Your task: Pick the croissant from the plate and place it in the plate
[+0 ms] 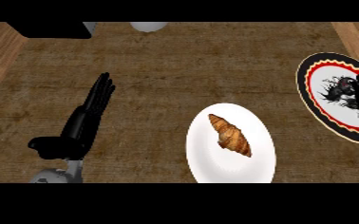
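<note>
Croissant [230, 135], golden and ridged, sits on the smooth white plate [203, 161] atop a rough brown wooden bench [196, 66]. Left of that plate, the left hand [82, 123] rests, fingers [102, 91] straight and empty. Right of it lies a patterned red-and-black rimmed plate [312, 95].

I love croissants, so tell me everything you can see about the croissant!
The croissant is golden brown with ridged, flaky-looking layers, thicker in the middle and pointed at both ends. It lies flat and slanted on the plain white plate, its upper tip toward the far left, its lower tip toward the near right. Only the plate touches it. No hand is on it.
</note>
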